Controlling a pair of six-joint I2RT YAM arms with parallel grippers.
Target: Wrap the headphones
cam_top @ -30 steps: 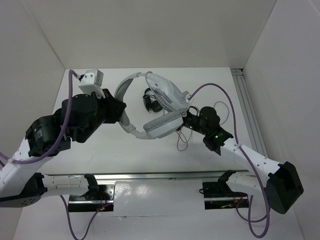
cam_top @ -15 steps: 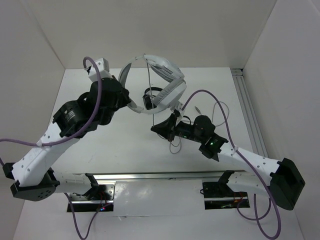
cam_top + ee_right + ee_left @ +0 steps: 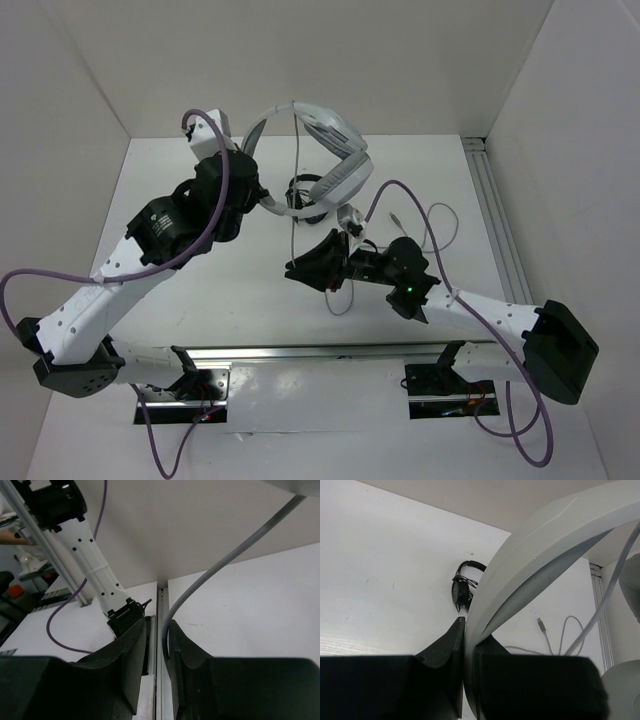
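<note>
The white and light-grey headphones (image 3: 335, 150) hang in the air over the back of the table. My left gripper (image 3: 262, 203) is shut on their wide headband (image 3: 545, 540), with the band clamped between the fingers (image 3: 468, 625). The thin grey cable (image 3: 294, 235) runs straight down from the headphones to my right gripper (image 3: 296, 268), which is high over the table's middle. In the right wrist view the cable (image 3: 225, 562) passes between the jaws (image 3: 156, 622) and lies against the right finger, with a gap to the other. The cable's plug end (image 3: 395, 215) lies on the table.
Small black headphones (image 3: 305, 195) lie on the table below the lifted pair, also in the left wrist view (image 3: 462, 585). Loose cable loops (image 3: 445, 215) lie to the right. A metal rail (image 3: 495, 210) runs along the right edge, another (image 3: 300, 350) along the front.
My left arm has moved the headphones farther back. My right gripper has moved left toward the table's middle, and the cable between it and the headphones now runs straight.
</note>
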